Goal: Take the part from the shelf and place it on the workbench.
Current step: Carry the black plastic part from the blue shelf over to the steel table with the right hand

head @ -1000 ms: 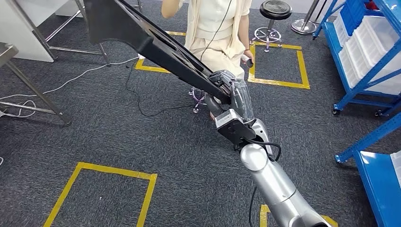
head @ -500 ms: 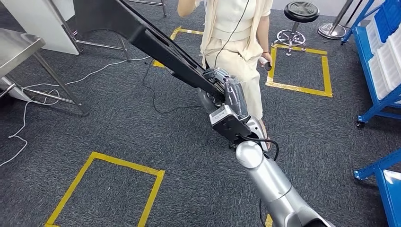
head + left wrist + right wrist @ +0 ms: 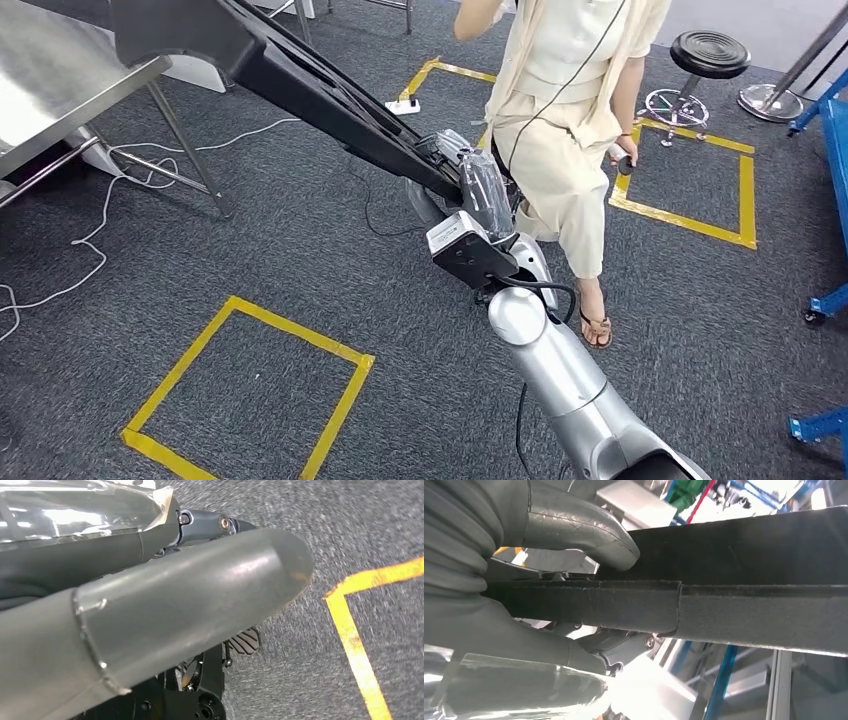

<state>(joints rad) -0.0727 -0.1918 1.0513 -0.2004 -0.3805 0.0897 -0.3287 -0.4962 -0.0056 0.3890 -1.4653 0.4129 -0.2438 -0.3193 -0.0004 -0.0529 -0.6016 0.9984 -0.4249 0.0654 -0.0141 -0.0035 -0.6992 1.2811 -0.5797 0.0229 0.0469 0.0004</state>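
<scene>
The part (image 3: 300,85) is a long black panel slanting from the upper left down toward the middle of the head view. My right hand (image 3: 465,180) grips its lower end, at the tip of my silver arm, which comes up from the bottom right. In the right wrist view the grey thumb (image 3: 574,525) presses one face of the black part (image 3: 749,615) and the fingers wrap the other side. The steel workbench (image 3: 60,80) stands at the upper left, with the part's far end above its edge. My left hand (image 3: 175,610) hangs over the carpet, fingers straight, holding nothing.
A person (image 3: 565,130) in light clothes sits just beyond my right hand, holding a small controller. A stool (image 3: 710,55) and blue shelf feet (image 3: 820,300) are at the right. Cables (image 3: 100,230) run under the bench legs (image 3: 185,150). Yellow tape squares (image 3: 250,390) mark the grey carpet.
The camera has swung left, so the whole scene has shifted right and the workbench has come further into the picture. My right hand still holds the part the same way.
</scene>
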